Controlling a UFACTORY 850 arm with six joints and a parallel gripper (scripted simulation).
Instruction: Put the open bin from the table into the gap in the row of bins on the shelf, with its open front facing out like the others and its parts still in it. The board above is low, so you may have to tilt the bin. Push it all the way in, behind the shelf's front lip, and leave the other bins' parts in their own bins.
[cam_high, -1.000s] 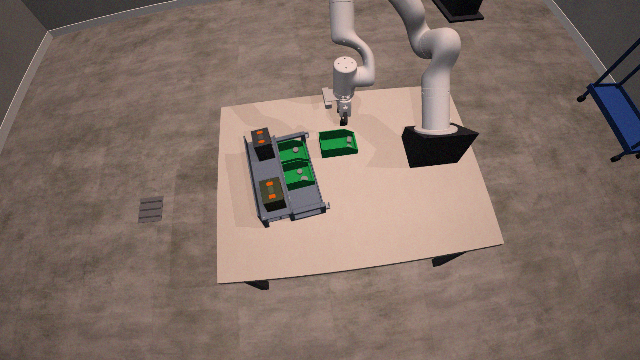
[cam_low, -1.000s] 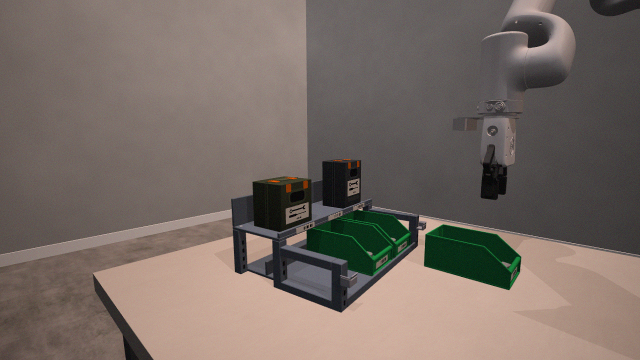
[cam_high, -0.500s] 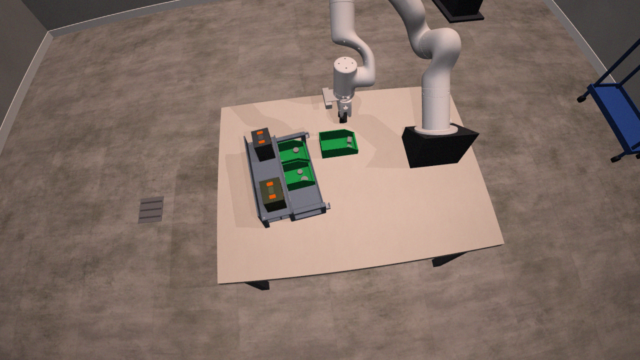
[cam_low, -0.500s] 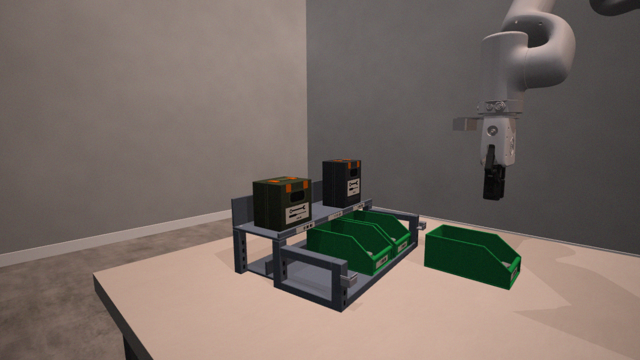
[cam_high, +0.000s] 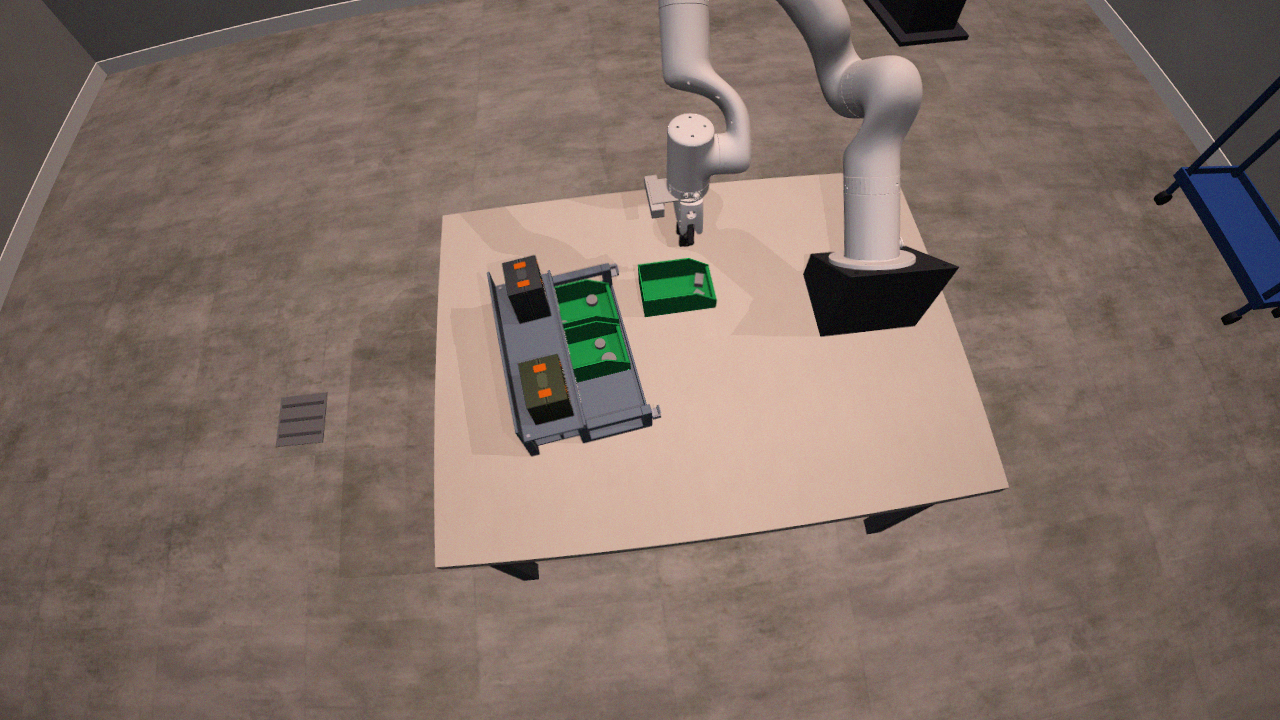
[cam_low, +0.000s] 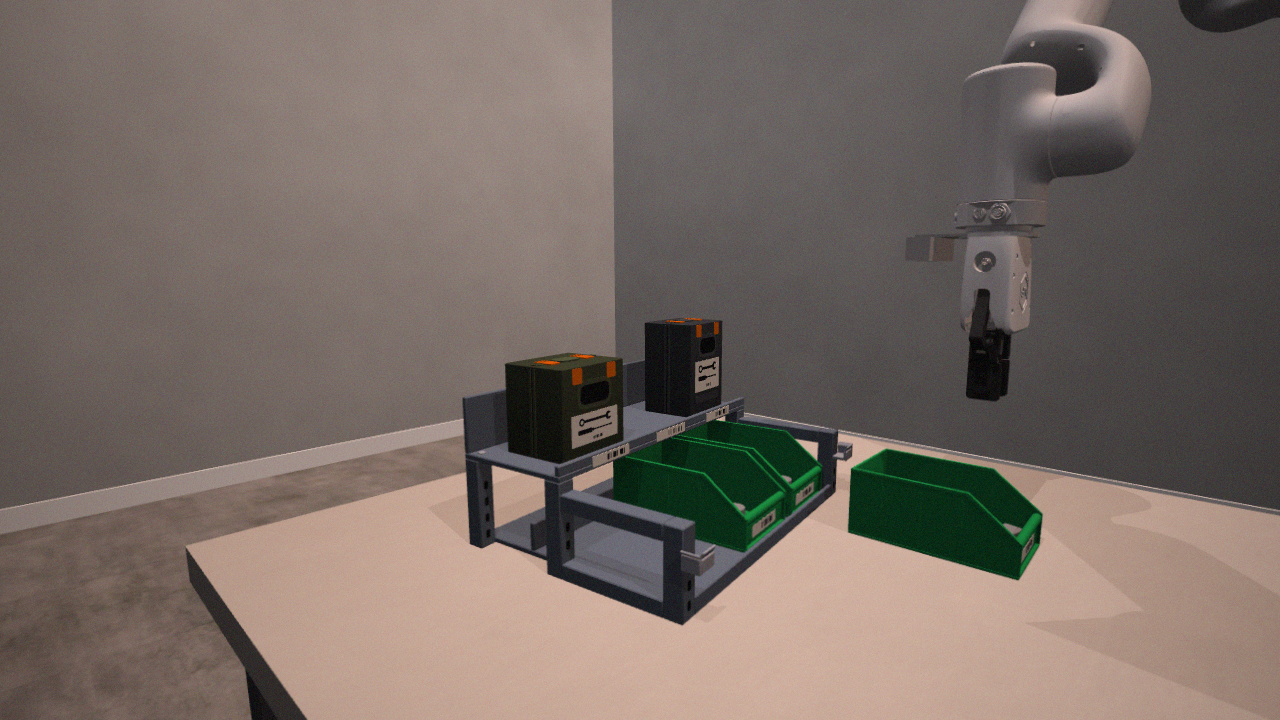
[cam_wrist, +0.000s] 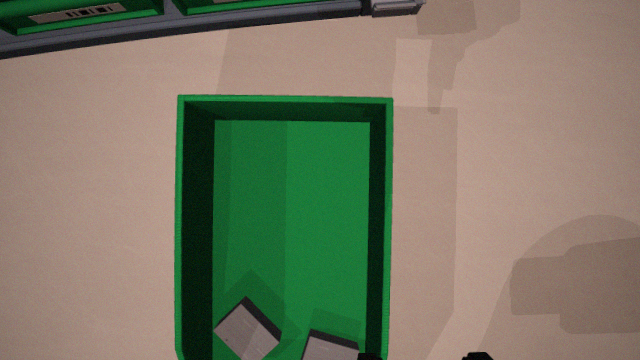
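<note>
Jaws of the gripper (cam_high: 686, 235) (cam_low: 988, 365) (cam_wrist: 424, 357) stand partly open with nothing between them, above the table (cam_high: 733, 429) (cam_low: 429, 617) (cam_wrist: 90, 175). The loose green bin (cam_high: 677, 302) (cam_low: 930, 523) (cam_wrist: 285, 200) sits upright on the table, parts inside, near the shelf (cam_high: 617, 428) (cam_low: 617, 510) (cam_wrist: 260, 19), which holds two green bins beneath and before its upper board.

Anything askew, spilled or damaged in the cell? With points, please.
Nothing looks damaged or spilled. The loose green bin (cam_high: 673, 301) (cam_low: 930, 514) (cam_wrist: 250, 200) stands upright on the table, off the shelf (cam_high: 617, 394) (cam_low: 617, 507), as the task expects. Its two grey parts (cam_wrist: 246, 330) are inside, sitting at different angles. Both toolboxes (cam_low: 563, 407) (cam_low: 682, 367) stand upright.
</note>
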